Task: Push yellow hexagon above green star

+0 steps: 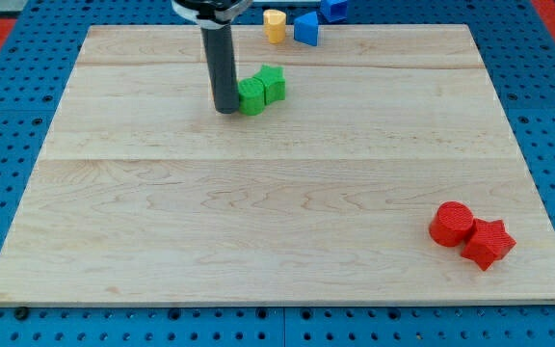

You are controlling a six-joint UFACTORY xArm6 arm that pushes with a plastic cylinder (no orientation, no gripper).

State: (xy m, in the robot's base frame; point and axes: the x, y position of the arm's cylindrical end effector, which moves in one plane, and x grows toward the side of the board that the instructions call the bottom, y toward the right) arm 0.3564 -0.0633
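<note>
A yellow heart-like block stands at the view's top edge of the wooden board, a little right of the middle. Two green blocks touch each other below it: a green star (273,83) on the right and a rounder green block (251,96) on the left. My tip (225,109) rests on the board against the left side of the rounder green block. The rod rises straight up from it. The yellow hexagon is right at my tip, mostly hidden behind the rod.
A blue block (305,28) sits just right of the yellow heart-like block, and another blue block (333,9) lies off the board at the top. A red cylinder (451,224) and a red star (488,243) touch near the bottom right corner.
</note>
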